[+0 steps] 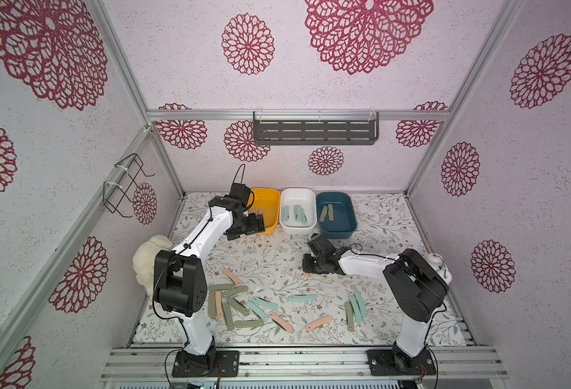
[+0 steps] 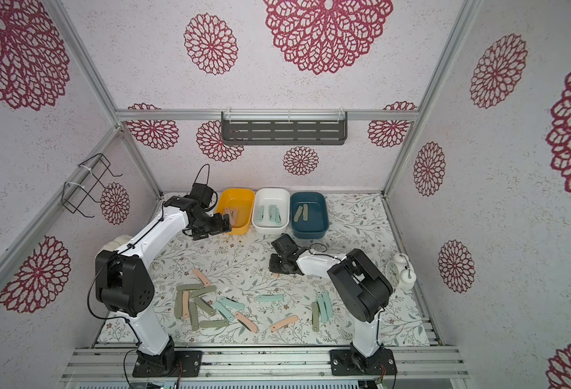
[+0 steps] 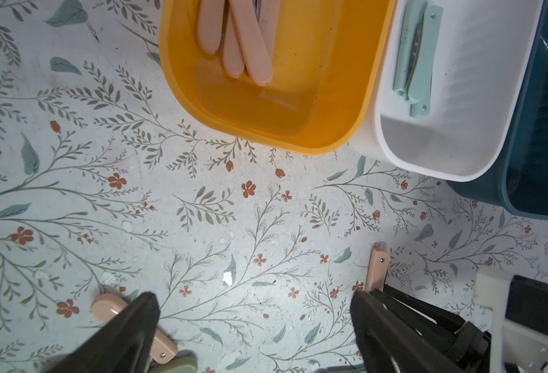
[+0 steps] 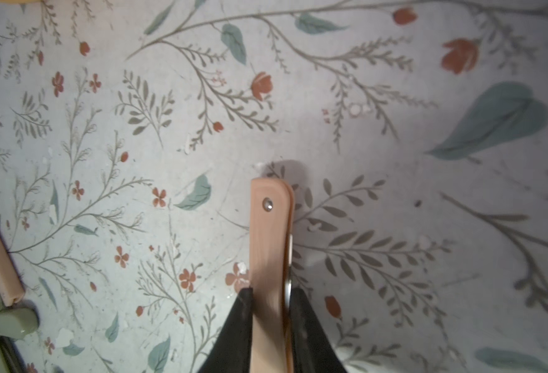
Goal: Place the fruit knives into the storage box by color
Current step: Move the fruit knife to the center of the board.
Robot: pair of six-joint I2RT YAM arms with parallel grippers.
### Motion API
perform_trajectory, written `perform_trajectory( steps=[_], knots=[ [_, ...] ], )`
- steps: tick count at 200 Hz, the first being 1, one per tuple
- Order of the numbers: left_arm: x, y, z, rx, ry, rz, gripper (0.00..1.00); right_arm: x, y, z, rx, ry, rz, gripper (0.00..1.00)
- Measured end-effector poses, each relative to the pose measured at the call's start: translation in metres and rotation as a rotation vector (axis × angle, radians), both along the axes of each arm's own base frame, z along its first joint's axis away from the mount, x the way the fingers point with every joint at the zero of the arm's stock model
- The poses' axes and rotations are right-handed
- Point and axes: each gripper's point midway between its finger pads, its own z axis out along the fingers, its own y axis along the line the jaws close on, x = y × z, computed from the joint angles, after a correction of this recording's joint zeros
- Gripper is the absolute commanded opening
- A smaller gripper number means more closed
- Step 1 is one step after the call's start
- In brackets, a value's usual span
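The workspace is a walled booth papered in white with red floral medallions, and the desk (image 1: 395,219) wears a matte sheet printed with leafy sprigs. At its far edge stands the white bin (image 1: 297,230), smooth plastic with rounded corners, a yellow bin (image 1: 270,231) against one side and a blue bin (image 1: 336,234) against the other. Sorting looks under way but far from finished. About three peach-pink knives (image 3: 234,42) lie in the yellow bin, a few mint knives (image 1: 296,214) in the white bin and two olive knives (image 1: 327,213) in the blue one. Many more loose knives (image 1: 302,298) of all three colors lie scattered and partly overlapping well apart from the white bin, toward the arm bases. They are slim, flat, satin-finished bars with rounded ends and a small metal rivet. The right gripper (image 4: 271,292), in front of the white bin, pinches a pink knife (image 4: 268,232) on edge between its black fingers, low over the desk; it likely belongs in the yellow bin. The left gripper (image 3: 255,297) hangs with its jaws spread wide and empty just short of the yellow bin's near rim.
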Motion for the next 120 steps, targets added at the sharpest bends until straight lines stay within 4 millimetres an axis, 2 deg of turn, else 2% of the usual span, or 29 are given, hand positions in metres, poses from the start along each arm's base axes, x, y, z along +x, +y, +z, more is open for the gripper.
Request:
perform_trajectory(
  steps=[49,62,85,105,120],
  knots=[
    [-0.003,0.015,0.009,-0.017,-0.020,0.038,0.97,0.005,0.022,0.002,0.013,-0.008,0.036,0.24],
    [-0.001,0.016,0.010,-0.024,-0.023,0.043,0.97,0.005,0.025,0.003,0.007,-0.005,0.043,0.29],
    [-0.001,0.015,0.010,-0.035,-0.021,0.041,0.97,0.006,0.026,0.001,-0.036,0.010,0.049,0.44],
    [-0.002,0.014,0.009,-0.041,-0.019,0.038,0.97,0.002,0.019,0.000,-0.100,0.029,0.043,0.51],
    [-0.002,0.013,0.007,-0.045,-0.016,0.037,0.97,-0.002,0.015,0.000,-0.142,0.043,0.039,0.53]
  ],
)
